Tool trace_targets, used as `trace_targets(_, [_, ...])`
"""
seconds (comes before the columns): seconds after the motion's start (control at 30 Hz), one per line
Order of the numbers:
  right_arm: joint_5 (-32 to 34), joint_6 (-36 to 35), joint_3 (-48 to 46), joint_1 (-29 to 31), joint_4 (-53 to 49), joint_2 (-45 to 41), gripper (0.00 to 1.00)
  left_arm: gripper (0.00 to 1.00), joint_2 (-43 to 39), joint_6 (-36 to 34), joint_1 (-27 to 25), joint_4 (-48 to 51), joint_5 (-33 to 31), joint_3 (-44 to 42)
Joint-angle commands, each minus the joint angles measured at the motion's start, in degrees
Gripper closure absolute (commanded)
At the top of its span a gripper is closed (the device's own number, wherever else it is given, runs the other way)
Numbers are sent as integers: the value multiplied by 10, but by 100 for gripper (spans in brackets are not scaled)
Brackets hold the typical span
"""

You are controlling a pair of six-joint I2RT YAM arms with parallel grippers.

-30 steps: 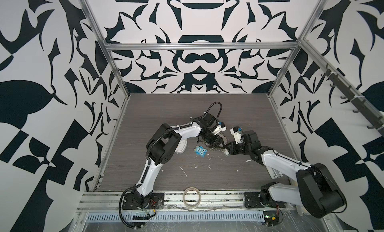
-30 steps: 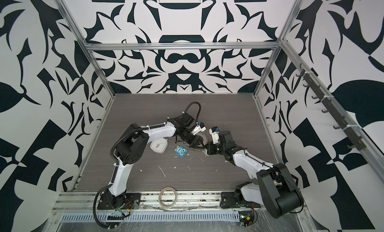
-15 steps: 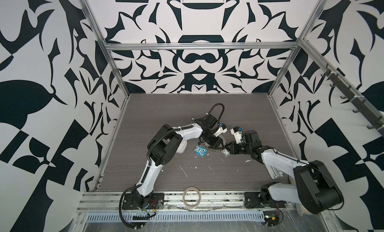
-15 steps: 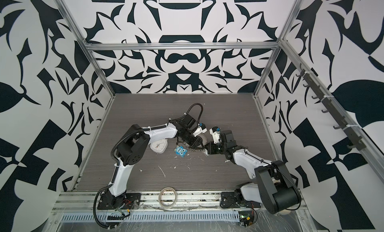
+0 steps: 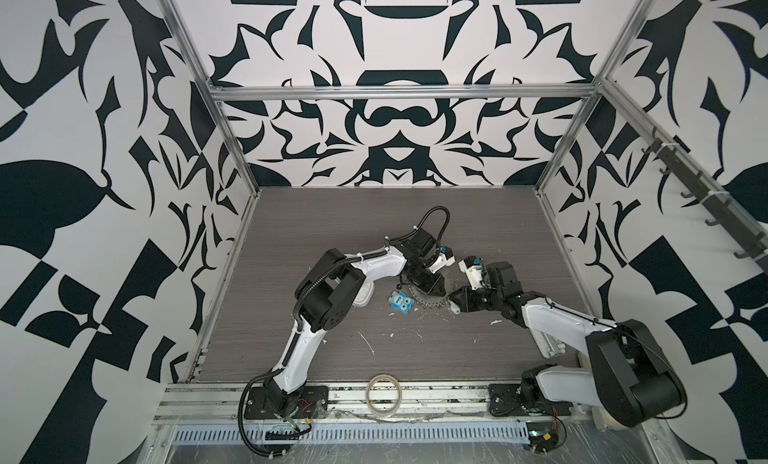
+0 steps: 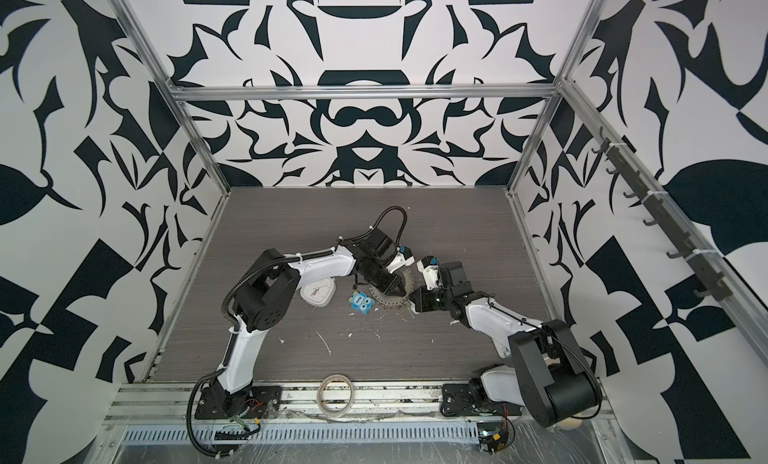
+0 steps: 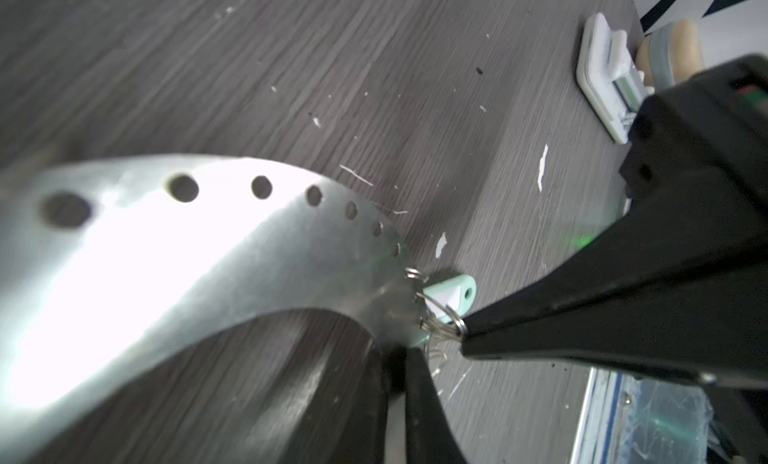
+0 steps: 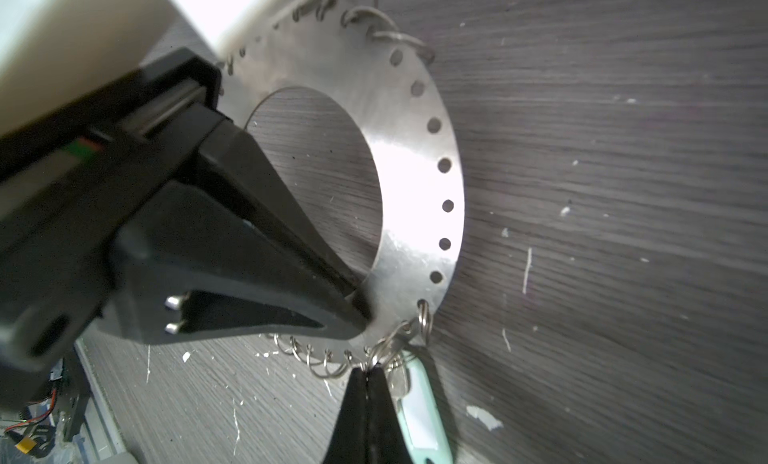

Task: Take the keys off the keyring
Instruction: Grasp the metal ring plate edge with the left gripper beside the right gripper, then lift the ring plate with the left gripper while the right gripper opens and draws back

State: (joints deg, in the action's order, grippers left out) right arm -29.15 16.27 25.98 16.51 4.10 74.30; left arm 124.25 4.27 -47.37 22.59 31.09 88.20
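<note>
The keyring [image 8: 415, 183] is a flat silver disc with a big central hole, lying on the grey table under both grippers in both top views [image 5: 434, 302]. My left gripper [image 7: 401, 354] is shut on the disc's inner edge, its black fingers [image 8: 291, 250] reaching across the hole. My right gripper [image 8: 368, 370] is shut on a small wire split ring at the rim. The keys [image 8: 419, 412], a small silver key with a pale oblong tag, hang from that ring beside my right fingertips. The tag [image 7: 451, 289] pokes out from behind the disc [image 7: 208, 254] in the left wrist view.
A blue owl toy [image 5: 401, 303] lies just left of the disc, and a white clock [image 6: 318, 293] sits half under my left arm. A tape roll [image 5: 384, 395] rests on the front rail. White scraps [image 5: 368, 342] litter the table.
My left gripper has closed from open onto the disc's inner edge. The right gripper has stayed shut on the split ring, barely moving.
</note>
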Motion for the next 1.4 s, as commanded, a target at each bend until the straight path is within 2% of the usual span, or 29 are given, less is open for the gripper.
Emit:
trace_targets(0.0, [8,-14,20,-3,-3,-13,100,97,-2,0,2,23,6,18])
trace_targets(0.07, [14,-14,17,-3,-2,-22,100,100,-6,4,4,26,5,20])
trace_targets(0.2, [14,-17,13,-3,-1,-38,100,100,-23,16,12,27,9,21])
trace_targets(0.3, [11,-21,14,-3,-3,-50,95,100,-34,19,18,31,10,24])
trace_targets(0.43, [17,-25,22,-3,-16,-81,80,100,-47,15,28,45,9,28])
trace_targets(0.5, [22,-25,29,-7,-27,-105,76,100,-53,12,32,58,9,36])
trace_targets(0.6, [28,-25,47,-14,-47,-142,72,100,-65,3,36,82,-7,51])
trace_targets(0.77, [33,-30,73,-15,-53,-189,71,100,-84,-21,40,151,-35,101])
trace_targets(1.0, [19,-51,25,-15,74,-273,73,100,-112,-41,49,238,-36,166])
trace_targets(1.17, [16,-103,-34,-15,176,-336,72,100,-118,-55,51,337,-37,246])
trace_targets(1.27, [0,-132,-37,-16,177,-346,72,100,-120,-62,51,382,-41,287])
trace_targets(1.37, [-33,-129,-34,-15,201,-329,69,100,-128,-65,51,407,-42,313])
